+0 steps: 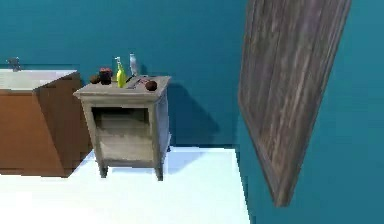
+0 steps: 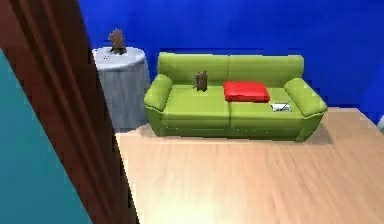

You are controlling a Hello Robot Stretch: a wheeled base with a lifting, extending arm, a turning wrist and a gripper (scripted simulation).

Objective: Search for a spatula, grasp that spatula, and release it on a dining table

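Search step in hand. Small wooden table (image 1: 110,96) ahead carries bottles (image 1: 120,72) and a thin dark item (image 1: 137,81), possibly the spatula; unconfirmed. Next: drive closer and check. State of the fingers cannot be told.

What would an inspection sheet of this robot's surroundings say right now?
Surface: wooden side table, crowded top; round grey table.
Job's things: small dark items among bottles on the side table, too small to name.
Clutter: red cushion and brown figure on green sofa.
Jaws: nothing seen.
Cables: nothing seen.
Surroundings: teal wall, wooden counter, blue wall, wood floor.
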